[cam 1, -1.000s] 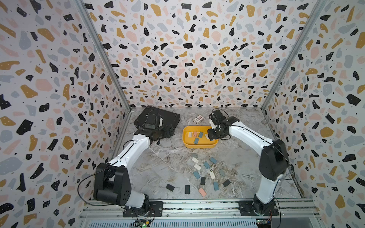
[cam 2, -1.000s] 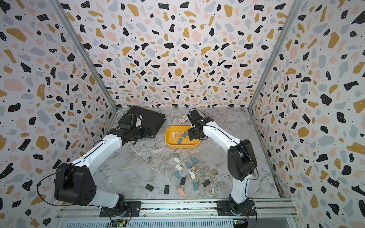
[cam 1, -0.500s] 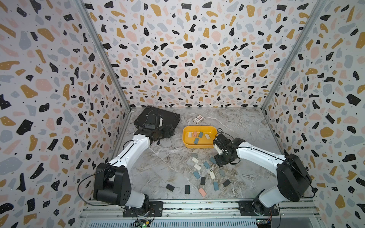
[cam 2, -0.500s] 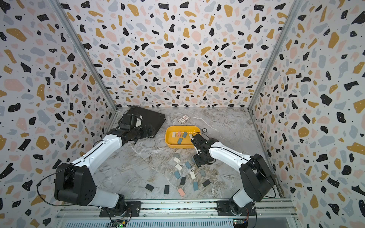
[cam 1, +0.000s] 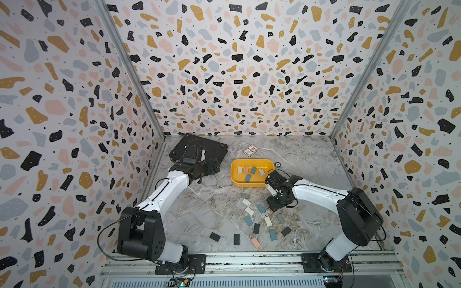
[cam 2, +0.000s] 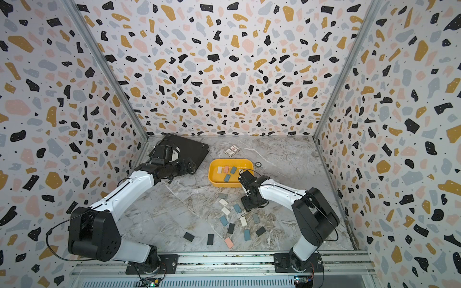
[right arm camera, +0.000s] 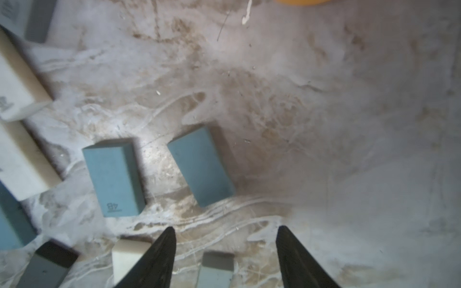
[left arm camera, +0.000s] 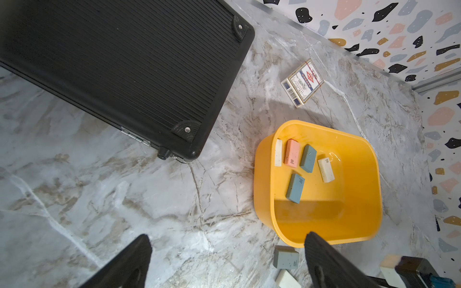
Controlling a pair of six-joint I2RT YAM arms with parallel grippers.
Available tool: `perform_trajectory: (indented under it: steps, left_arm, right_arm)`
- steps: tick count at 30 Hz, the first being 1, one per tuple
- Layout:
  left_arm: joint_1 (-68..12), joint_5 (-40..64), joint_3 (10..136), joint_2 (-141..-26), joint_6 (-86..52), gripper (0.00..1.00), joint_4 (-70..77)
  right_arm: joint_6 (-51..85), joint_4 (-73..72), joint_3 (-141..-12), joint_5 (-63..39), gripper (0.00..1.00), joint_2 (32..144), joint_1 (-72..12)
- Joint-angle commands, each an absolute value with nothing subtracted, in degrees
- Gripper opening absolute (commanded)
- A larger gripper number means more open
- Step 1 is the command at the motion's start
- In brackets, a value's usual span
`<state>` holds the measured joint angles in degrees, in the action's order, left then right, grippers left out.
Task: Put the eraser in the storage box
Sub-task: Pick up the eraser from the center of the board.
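Shallow yellow plastic storage box [cam 1: 234,175] [cam 2: 211,175]: sits open-topped on the grey marble-patterned table [cam 1: 199,217], toward the back. Holds five small rectangular erasers flat on its floor, plain in the left wrist view: white eraser [left arm camera: 278,152], pink eraser [left arm camera: 292,153], blue-grey eraser [left arm camera: 308,158], second blue-grey eraser [left arm camera: 295,188], cream eraser [left arm camera: 326,170].

Loose erasers [cam 1: 248,220] [cam 2: 223,220]: lie scattered on the table in front of the box. White, blue-grey, grey, black and one pink, none touching the box.

Right tool [cam 1: 271,207] [right arm camera: 225,228]: hangs low over the right edge of that scatter, near the box's front right corner. Stands with fingers apart and clamps nothing. Points, in the right wrist view, toward a stamped blue eraser [right arm camera: 114,177] and a plain blue eraser [right arm camera: 202,165], both flat, side by side, a gap between. Shows a grey eraser [right arm camera: 217,266] on the table in the gap between its fingers, clear of both.

Left tool [left arm camera: 227,235] [cam 1: 214,165]: hovers by the near corner of the flat black ribbed case [left arm camera: 124,74], left of the box. Gapes wide and grips nothing.

Small printed card pack [left arm camera: 303,82]: lies flat behind the storage box, just apart from it.
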<state>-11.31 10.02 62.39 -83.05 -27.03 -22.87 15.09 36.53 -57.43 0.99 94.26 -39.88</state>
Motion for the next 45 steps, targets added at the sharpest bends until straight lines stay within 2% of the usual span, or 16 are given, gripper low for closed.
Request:
perform_trajectory:
  steps: [1,12,14,21,30,33,37,45]
  left_arm:
    - [-11.01,9.84,62.04,-81.46,-26.39,0.96,-22.39]
    - [-10.99,9.67,61.88,-81.42,-26.27,0.96,-22.28]
    - [-11.02,9.67,61.87,-81.44,-26.24,0.96,-22.37]
    - [-10.99,9.84,61.83,-81.49,-26.33,0.96,-22.31]
    - [-10.99,9.76,61.79,-81.44,-26.19,0.96,-22.39]
    - [-11.00,9.76,61.79,-81.46,-26.15,0.96,-22.34]
    - [-10.98,9.93,61.81,-81.78,-26.11,0.96,-22.36]
    - [-11.03,10.19,61.90,-81.92,-26.27,0.96,-22.16]
  right_arm:
    - [15.70,34.34,-57.13,0.27,0.67,94.80,-40.17]
    - [16.35,31.82,-57.26,1.76,0.64,98.45,-40.17]
    - [16.24,31.82,-57.39,1.76,0.60,99.03,-40.17]
    - [16.12,31.59,-57.39,1.46,0.36,99.72,-40.17]
    - [15.91,31.63,-57.39,1.05,0.17,99.08,-40.17]
    - [15.39,32.11,-57.40,1.22,0.19,98.77,-40.17]
    - [15.11,32.29,-57.22,1.62,0.35,99.22,-40.17]
    - [13.40,32.21,-58.54,2.76,0.46,99.82,-40.17]
